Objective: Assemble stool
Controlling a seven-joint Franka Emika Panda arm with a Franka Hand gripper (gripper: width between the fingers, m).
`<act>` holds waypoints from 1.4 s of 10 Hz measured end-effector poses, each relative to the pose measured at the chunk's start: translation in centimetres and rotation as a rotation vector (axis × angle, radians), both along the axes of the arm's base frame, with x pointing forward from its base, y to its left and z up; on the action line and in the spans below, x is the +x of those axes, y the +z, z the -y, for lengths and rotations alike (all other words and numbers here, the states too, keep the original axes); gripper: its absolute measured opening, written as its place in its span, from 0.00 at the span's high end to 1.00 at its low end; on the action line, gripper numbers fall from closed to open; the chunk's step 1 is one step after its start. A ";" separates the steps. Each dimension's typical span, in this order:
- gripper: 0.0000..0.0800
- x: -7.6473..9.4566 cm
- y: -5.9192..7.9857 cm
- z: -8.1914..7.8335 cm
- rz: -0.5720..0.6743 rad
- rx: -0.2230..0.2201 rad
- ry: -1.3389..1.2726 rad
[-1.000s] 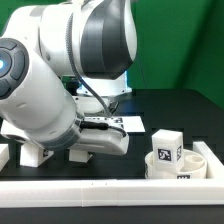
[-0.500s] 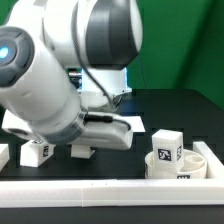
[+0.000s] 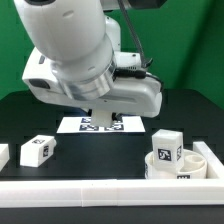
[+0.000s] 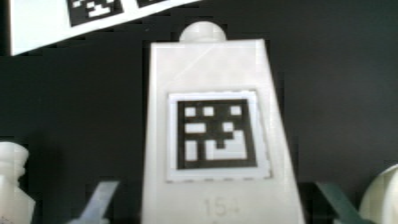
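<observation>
In the wrist view my gripper (image 4: pixel 217 200) is shut on a white stool leg (image 4: pixel 214 90), whose black-and-white tag faces the camera and whose rounded peg points away. The dark fingers (image 4: pixel 103 198) flank it. In the exterior view the arm (image 3: pixel 90 60) hangs high over the table's middle and the held leg shows below the gripper. Another leg (image 3: pixel 37 150) lies on the table toward the exterior view's left. The round seat disc (image 3: pixel 192 160) rests at the exterior view's right, and a tagged leg (image 3: pixel 165 144) stands upright on it.
The marker board (image 3: pixel 95 124) lies flat behind the middle of the black table and also shows in the wrist view (image 4: pixel 89 18). A long white rail (image 3: pixel 100 188) runs along the front edge. A small white piece (image 3: pixel 3 153) sits at the exterior view's far left.
The arm has risen from low at the exterior view's left to high over the middle. The leg that lay under the gripper is gone from the table.
</observation>
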State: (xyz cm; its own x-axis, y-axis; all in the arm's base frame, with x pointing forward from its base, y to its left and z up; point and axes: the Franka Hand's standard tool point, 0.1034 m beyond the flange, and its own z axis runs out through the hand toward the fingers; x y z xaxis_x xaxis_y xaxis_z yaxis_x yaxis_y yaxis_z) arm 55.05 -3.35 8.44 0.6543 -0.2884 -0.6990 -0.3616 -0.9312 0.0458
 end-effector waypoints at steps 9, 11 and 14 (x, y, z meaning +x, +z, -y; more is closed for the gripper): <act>0.58 3.7 3.1 -3.2 0.499 -0.116 -0.014; 0.58 4.3 2.7 -3.4 0.627 -0.148 -0.016; 0.58 4.8 2.9 -4.9 0.806 -0.187 -0.013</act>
State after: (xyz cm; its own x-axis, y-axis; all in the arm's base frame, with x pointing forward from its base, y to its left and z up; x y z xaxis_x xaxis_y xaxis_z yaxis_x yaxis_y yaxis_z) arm 59.84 1.53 11.38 0.9304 -0.3639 0.0429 -0.3600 -0.9296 -0.0785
